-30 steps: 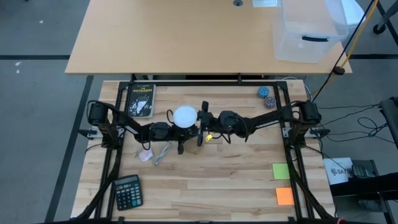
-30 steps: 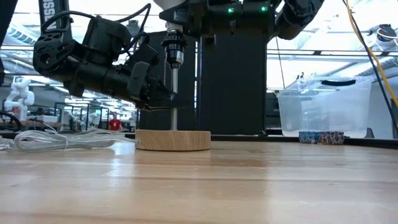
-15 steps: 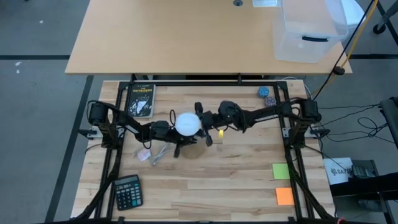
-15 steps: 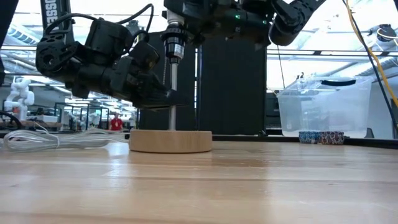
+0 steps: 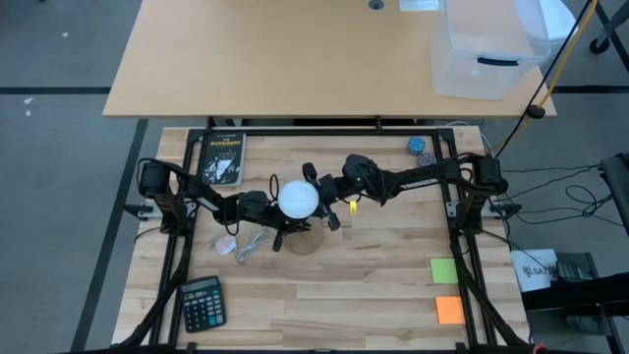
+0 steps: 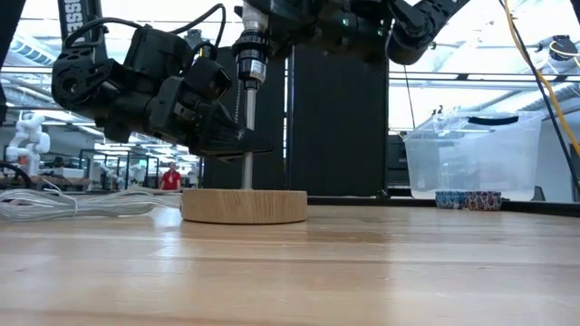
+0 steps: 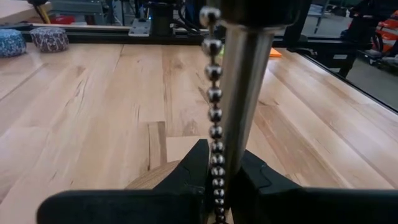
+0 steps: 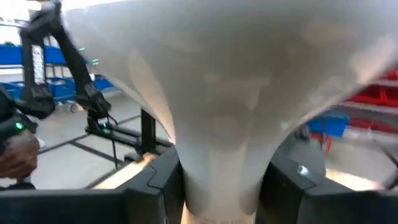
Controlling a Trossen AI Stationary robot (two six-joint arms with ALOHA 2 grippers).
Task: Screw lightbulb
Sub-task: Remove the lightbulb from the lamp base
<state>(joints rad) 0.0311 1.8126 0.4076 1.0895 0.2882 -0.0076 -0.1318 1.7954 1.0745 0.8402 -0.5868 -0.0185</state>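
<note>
Even, diffuse light falls from above in the high view, and the wooden table [image 5: 373, 265] shows only soft, short shadows under the arms; the white lightbulb [image 5: 297, 199] is nearly blown out there. The low view is strongly backlit: bright ceiling lights and windows behind turn both arms into dark silhouettes, while the near tabletop is soft and out of focus. In the left wrist view the metal rod [image 7: 244, 93] and bead chain [image 7: 214, 112] are sharp and the background blurs. The right wrist view is filled by the blurred bulb, with the room behind smeared.
</note>
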